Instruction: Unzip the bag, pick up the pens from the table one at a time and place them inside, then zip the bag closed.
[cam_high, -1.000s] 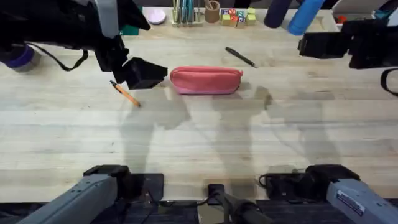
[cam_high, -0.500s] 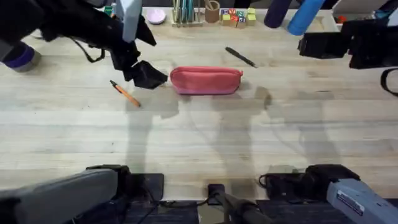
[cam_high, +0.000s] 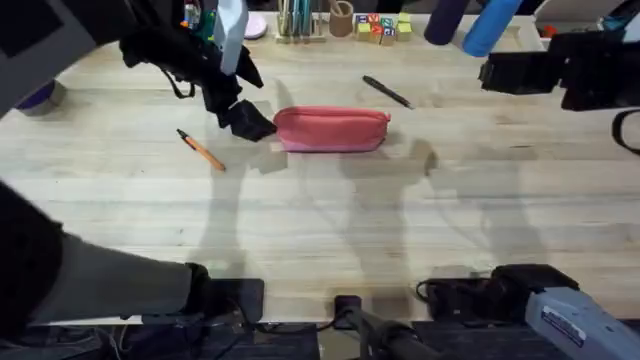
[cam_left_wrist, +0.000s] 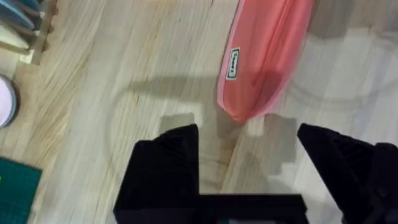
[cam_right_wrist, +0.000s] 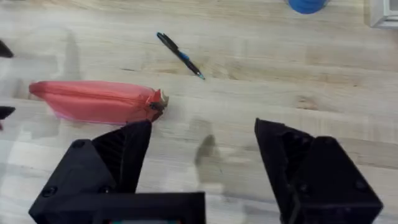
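A wide, pale-grained wooden plank table (cam_high: 330, 220) carries a long salmon-pink fabric pouch (cam_high: 331, 129), lying zipped at centre. The left gripper (cam_high: 250, 122) hovers at the pouch's left end, black fingers (cam_left_wrist: 163, 163) spread wide and holding nothing. The right gripper (cam_right_wrist: 202, 158) hangs well to the pouch's right, its fingers (cam_right_wrist: 121, 155) likewise parted and empty. A slim black pen (cam_high: 386, 92) rests just behind the pouch's right end; a slim orange pen with a black tip (cam_high: 201, 150) lies near its left end.
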